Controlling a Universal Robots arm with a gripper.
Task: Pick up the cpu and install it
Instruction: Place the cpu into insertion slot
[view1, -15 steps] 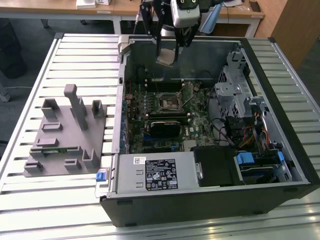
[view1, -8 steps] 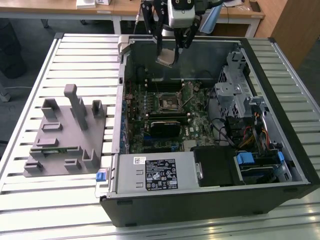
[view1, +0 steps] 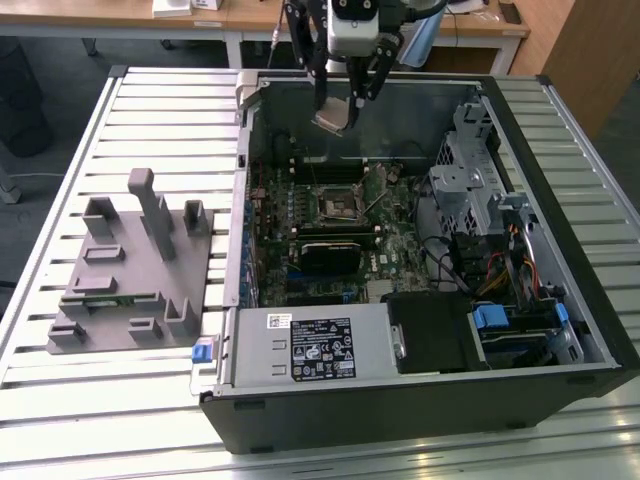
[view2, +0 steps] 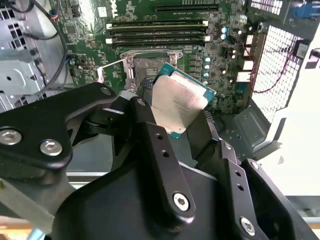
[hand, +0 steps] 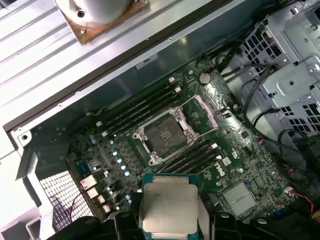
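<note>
Half of the job looked done: the cpu (view2: 181, 100) was lifted and hung in the air, tilted, its silvery top turned to the cameras in both wrist views. The gripper (view2: 175, 117) pinched it by two opposite edges, one black finger (view2: 145, 115) against each side, parted no wider than the chip itself (nothing else was in its grasp). The installing was not yet done. Below, the socket (hand: 167, 131) on the green motherboard (hand: 235, 165) lay bare, its metal frame around an empty dark square, and chip and socket were well apart. In the exterior view the arm held the chip above the far part of the open computer case (view1: 420, 400), away from the grey fixture (view1: 130, 265) on the slatted table (view1: 60, 160).
</note>
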